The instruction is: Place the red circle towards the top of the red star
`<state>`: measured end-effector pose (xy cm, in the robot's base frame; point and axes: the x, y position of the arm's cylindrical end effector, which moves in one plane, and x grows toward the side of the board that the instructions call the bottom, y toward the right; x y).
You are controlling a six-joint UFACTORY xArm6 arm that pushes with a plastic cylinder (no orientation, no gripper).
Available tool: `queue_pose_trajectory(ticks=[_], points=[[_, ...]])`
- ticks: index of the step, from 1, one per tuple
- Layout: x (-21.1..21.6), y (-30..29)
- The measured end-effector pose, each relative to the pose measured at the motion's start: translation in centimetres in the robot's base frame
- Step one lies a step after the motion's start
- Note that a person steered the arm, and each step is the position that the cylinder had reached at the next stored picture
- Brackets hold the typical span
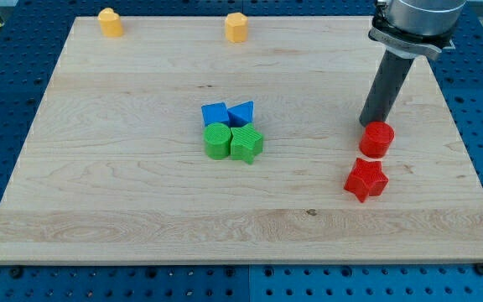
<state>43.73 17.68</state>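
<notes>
The red circle stands at the view's right on the wooden board. The red star lies just below it and slightly left, a small gap between them. My tip rests on the board right at the red circle's upper left edge, touching or nearly touching it. The dark rod rises from there toward the view's top right.
A cluster sits mid-board: a blue cube, a blue triangular block, a green circle and a green star. Two yellow-orange blocks stand near the top edge, one at the left and one in the middle.
</notes>
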Motion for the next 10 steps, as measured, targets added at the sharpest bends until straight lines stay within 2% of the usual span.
queue_pose_trajectory(ticks=[2,4,5,6,8,10], points=[[1.5,-2.2],[0.0,0.3],[2.3,1.9],[3.9,0.9],[3.6,0.8],[0.9,0.6]])
